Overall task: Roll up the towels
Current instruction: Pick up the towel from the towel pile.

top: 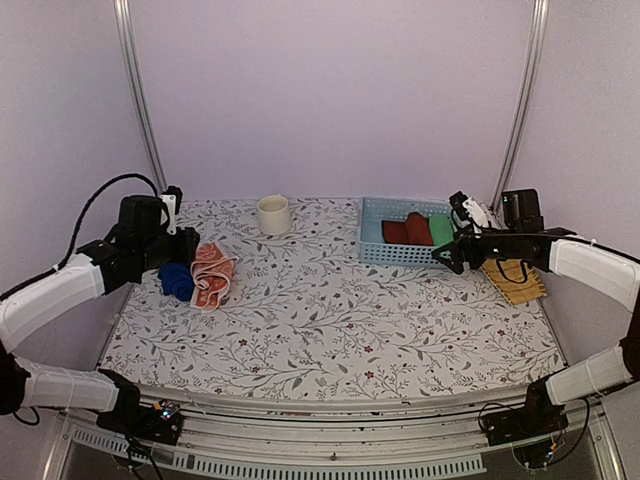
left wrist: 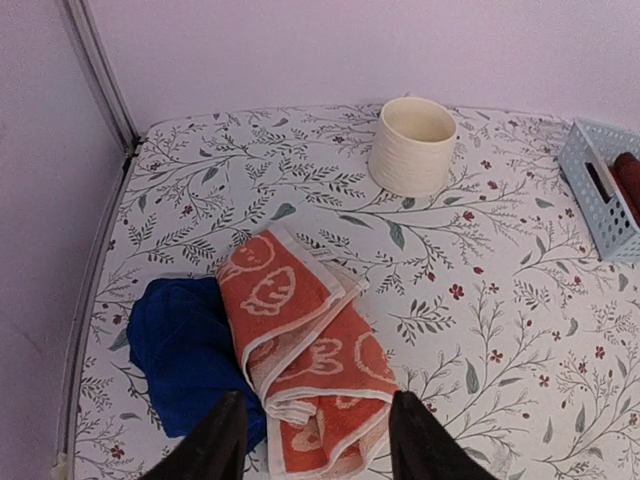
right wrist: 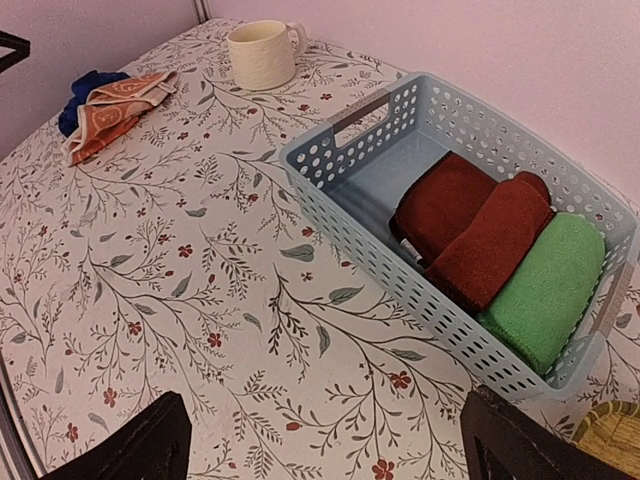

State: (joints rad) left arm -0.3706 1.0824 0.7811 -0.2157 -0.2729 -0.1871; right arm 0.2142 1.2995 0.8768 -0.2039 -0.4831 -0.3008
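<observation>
The two towels lay together at the left of the top view, near the counter's [top: 330,320] far left corner. The orange towel [left wrist: 300,340] was loosely folded and rumpled, and one side of it lapped over the blue towel [left wrist: 185,350], which sat in a crumpled heap against the left edge. Neither was rolled yet.

The left pincer [left wrist: 316,405] hung well above the orange towel's near end with its fingers apart and nothing between them. The right pincer [right wrist: 325,420] stood wide open and empty at the right of the top view, over bare counter beside the basket [right wrist: 350,140], which held red rolls and a green roll [right wrist: 550,285].

The step in hand looked like the first pickup of the orange towel. To do it well, the left pincer probably needed to pinch only a single free corner or hem, not the doubled fold, and lift it clear of the blue cloth so the two did not drag together. Carrying it toward the open middle of the counter would give room to spread it flat. The right pincer could then pin an opposite corner, since a flat, square cloth should roll tighter than a bunched one. The cup [left wrist: 412,145] stood at the back, apart from the towels.
</observation>
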